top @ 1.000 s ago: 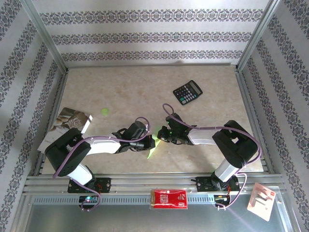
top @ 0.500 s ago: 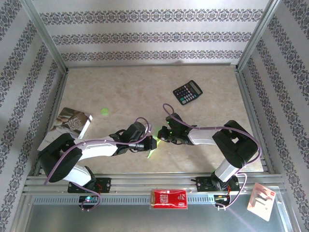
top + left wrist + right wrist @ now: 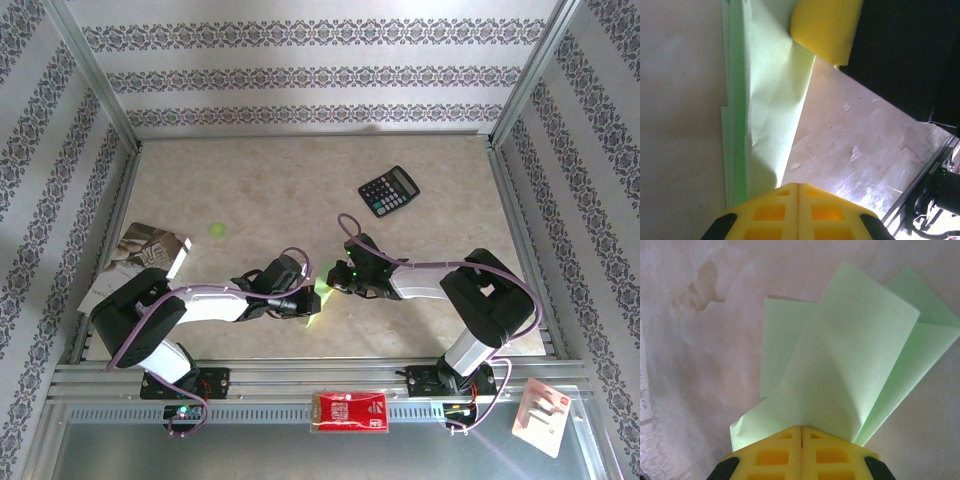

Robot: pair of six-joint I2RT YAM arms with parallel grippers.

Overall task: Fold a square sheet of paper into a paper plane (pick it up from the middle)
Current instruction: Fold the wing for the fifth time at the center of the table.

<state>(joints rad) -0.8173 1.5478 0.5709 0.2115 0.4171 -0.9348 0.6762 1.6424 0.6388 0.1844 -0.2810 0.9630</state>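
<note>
Folded light green sheet of paper (image 3: pixel 767 100) laid lengthwise on a beige marbled tabletop (image 3: pixel 865 145).
The left gripper (image 3: pixel 798 186) is seen at the bottom edge, yellow fingers pressed together, the sheet's lower end reaching them. The sheet's top end is touched by the right gripper's yellow finger pad (image 3: pixel 825 27), beside a black arm body (image 3: pixel 910 50).

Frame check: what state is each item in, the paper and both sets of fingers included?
paper: partly folded into layered flaps, not yet a plane.
right fingers: shut on the paper.
left fingers: shut at the paper's edge; can't tell if they pinch it.
calculator: lying face up, apart from both arms.
</note>
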